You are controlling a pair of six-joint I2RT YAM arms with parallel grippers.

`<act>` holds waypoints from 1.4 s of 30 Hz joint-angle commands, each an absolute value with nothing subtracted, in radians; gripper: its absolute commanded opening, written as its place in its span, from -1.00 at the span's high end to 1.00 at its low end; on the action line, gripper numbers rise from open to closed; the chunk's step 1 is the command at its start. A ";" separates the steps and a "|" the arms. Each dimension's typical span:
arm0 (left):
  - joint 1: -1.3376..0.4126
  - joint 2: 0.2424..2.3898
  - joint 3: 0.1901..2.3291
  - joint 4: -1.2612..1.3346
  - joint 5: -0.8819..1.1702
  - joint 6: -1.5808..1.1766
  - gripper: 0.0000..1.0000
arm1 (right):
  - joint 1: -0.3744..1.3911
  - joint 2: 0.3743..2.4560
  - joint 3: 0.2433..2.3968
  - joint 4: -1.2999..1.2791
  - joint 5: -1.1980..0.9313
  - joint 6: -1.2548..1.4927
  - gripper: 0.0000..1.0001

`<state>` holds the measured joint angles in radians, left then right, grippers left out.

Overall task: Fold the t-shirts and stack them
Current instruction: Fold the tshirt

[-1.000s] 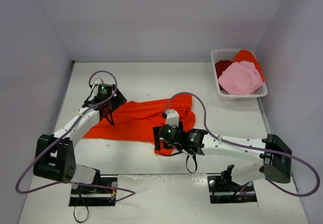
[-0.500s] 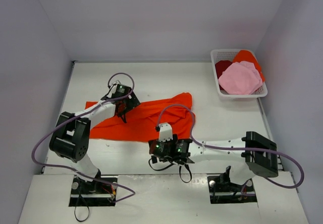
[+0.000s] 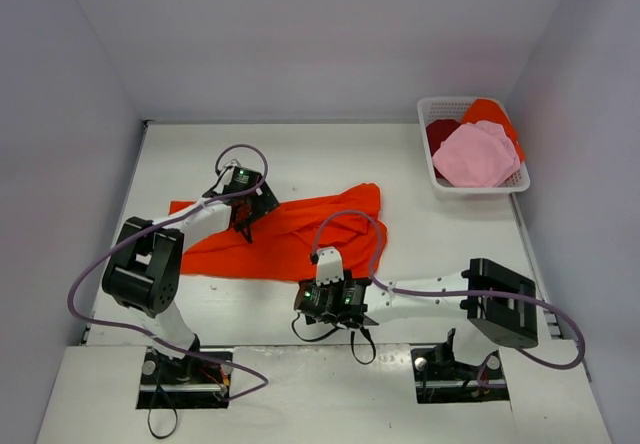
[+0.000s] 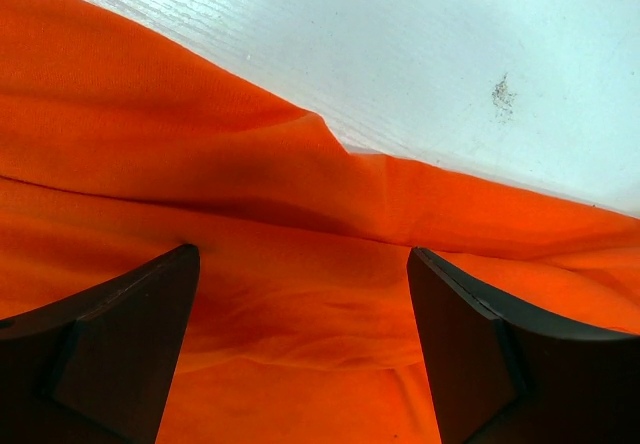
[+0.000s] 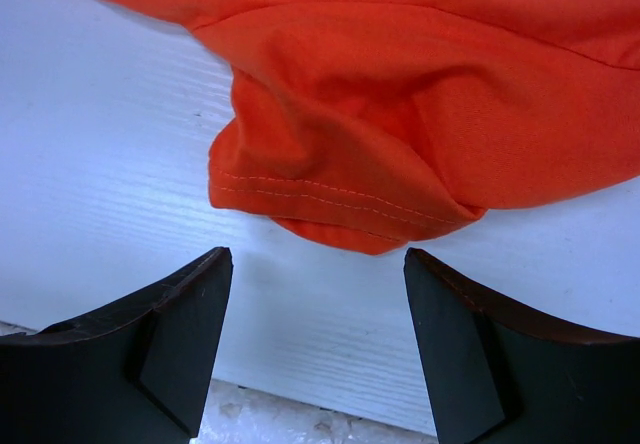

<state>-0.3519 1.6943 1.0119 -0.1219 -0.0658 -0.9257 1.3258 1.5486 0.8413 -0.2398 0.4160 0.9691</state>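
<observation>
A large orange-red t-shirt (image 3: 290,232) lies spread and rumpled across the middle of the table. My left gripper (image 3: 244,226) hangs over its left half, open, its dark fingers (image 4: 120,344) straddling orange cloth (image 4: 300,304) without pinching it. My right gripper (image 3: 320,299) is open near the table's front edge. Its fingers (image 5: 470,364) stand over bare white table, just short of the shirt's stitched, folded-under corner (image 5: 330,189). A light pink t-shirt (image 3: 475,156), a dark red one (image 3: 440,134) and another orange one (image 3: 492,114) are piled in the basket.
The white lattice basket (image 3: 432,172) stands at the back right, against the right wall. Grey walls close in the table on three sides. Purple cables loop from both arms above the shirt. The table's front edge (image 5: 300,414) lies right below my right fingers.
My left gripper has swung right, from the shirt's left end onto its left half. The right gripper has pulled back off the shirt's near corner toward the front edge, its jaws narrowing a little.
</observation>
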 commanded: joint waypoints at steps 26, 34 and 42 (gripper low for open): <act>-0.356 1.706 1.054 -0.071 -0.094 -0.919 -0.59 | 1.319 1.562 0.801 -0.235 0.492 0.996 1.00; -0.359 1.753 1.051 -0.031 -0.092 -0.931 -0.59 | 1.336 1.473 0.785 -0.345 0.469 1.032 1.00; -0.373 1.838 1.150 -0.040 -0.109 -0.922 -0.59 | 1.336 1.397 0.778 -0.376 0.459 1.042 1.00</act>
